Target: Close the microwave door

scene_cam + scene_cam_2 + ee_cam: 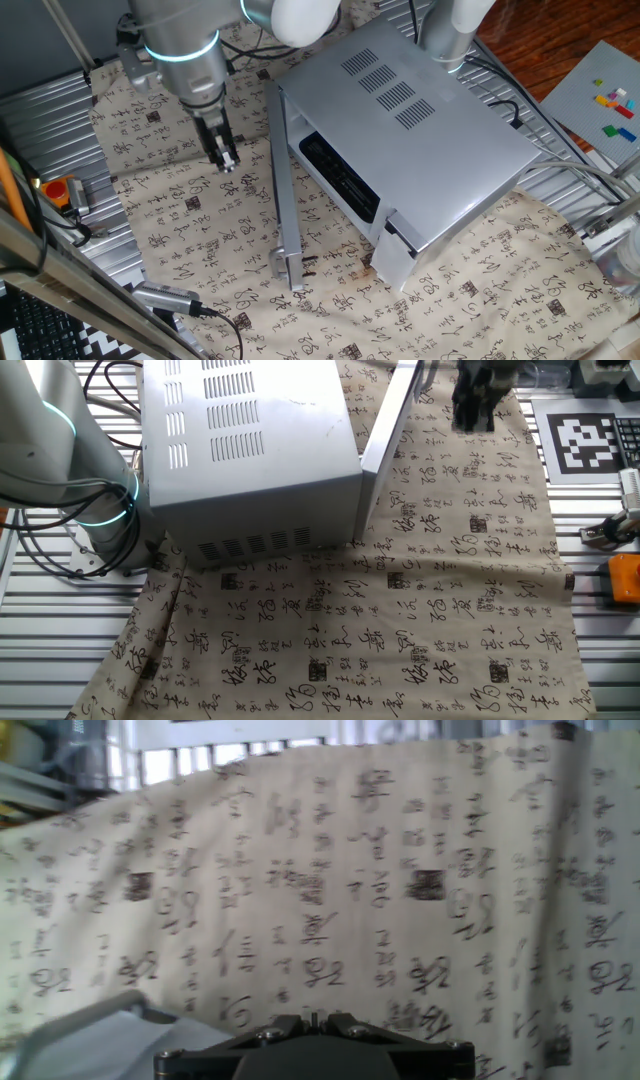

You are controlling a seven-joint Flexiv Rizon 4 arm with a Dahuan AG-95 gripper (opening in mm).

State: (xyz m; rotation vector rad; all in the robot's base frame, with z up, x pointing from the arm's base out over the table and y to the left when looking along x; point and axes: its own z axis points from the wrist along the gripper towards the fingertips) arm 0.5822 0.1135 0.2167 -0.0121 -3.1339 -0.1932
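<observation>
The gripper [224, 158], fingers together and empty, hangs beside the open microwave door [283, 190]; next it should push the door toward the microwave [420, 130].

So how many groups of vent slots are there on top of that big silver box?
4, running in a diagonal row along the top of the large silver-grey metal microwave: one nearest the robot's arm, then, and the last nearest the far corner. None look hidden.

Calligraphy-print cloth [400, 620] over slatted metal table [40, 630]
</observation>
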